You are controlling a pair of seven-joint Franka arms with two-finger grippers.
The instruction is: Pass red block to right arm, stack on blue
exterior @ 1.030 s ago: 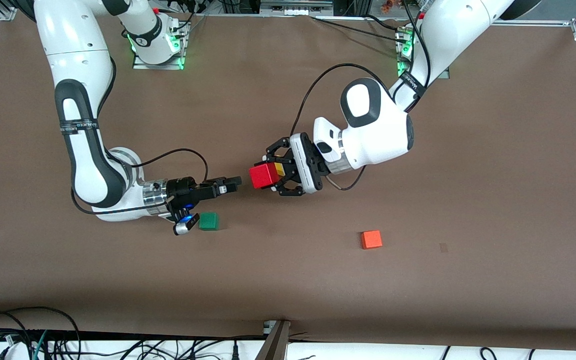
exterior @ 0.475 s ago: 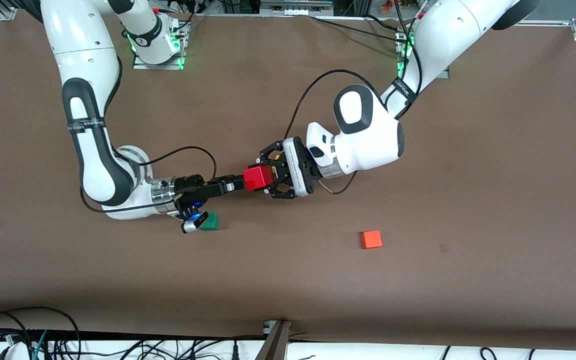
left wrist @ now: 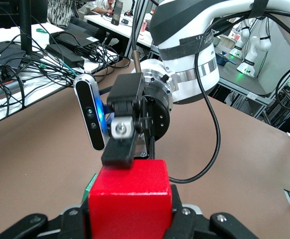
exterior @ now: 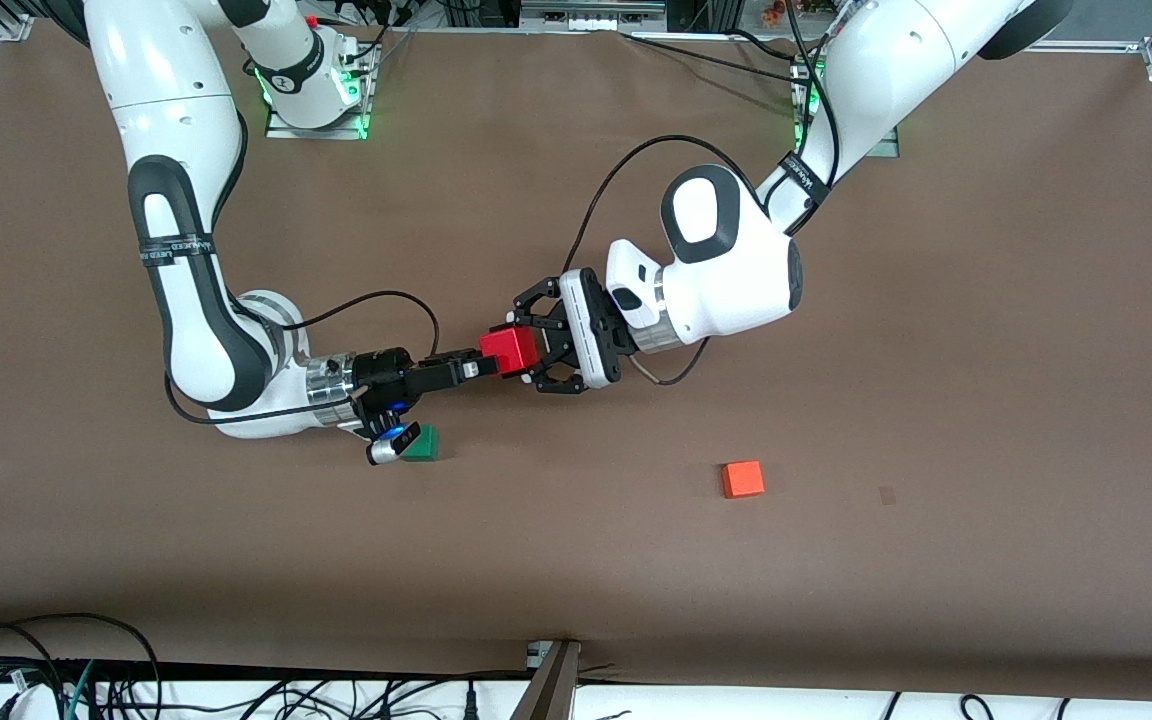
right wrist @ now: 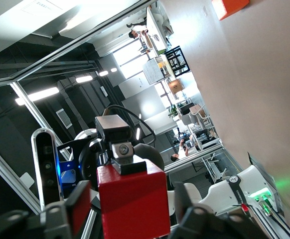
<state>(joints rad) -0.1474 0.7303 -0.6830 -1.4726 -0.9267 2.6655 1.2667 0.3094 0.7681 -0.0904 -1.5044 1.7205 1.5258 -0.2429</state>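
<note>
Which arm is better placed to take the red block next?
The right. Its gripper is already at the red block, fingers around its free end. The left gripper holds the block in the air, so it can only let go.

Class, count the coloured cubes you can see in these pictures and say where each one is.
3. The red block is held up between the two grippers, the green cube lies under the right arm's wrist, and the orange cube lies toward the left arm's end. Others may be hidden.

The right arm's wrist camera (exterior: 383, 452) half hides the green cube (exterior: 424, 445).
</note>
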